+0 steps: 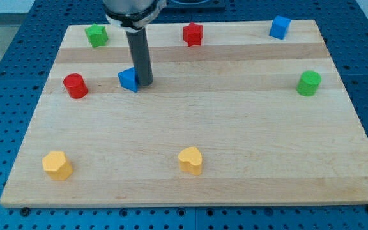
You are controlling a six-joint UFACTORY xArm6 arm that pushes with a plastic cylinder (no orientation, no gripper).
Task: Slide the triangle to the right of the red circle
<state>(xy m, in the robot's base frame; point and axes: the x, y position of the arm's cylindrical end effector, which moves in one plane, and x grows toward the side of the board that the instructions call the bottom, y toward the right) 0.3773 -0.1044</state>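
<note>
Nearest, low in the frame, a yellow hexagon block sits at the lower left of the wooden tabletop, and a yellow heart block lies near bottom centre. Further back at the right edge stands a green cylinder. Left of centre, the blue triangle rests with my tip touching its right side; the red circle lies well apart to the triangle's left. There is no hand here, only the bare rod, grasping nothing. Along the far edge: a green star block upper left, a red star block top centre, a blue cube upper right.
</note>
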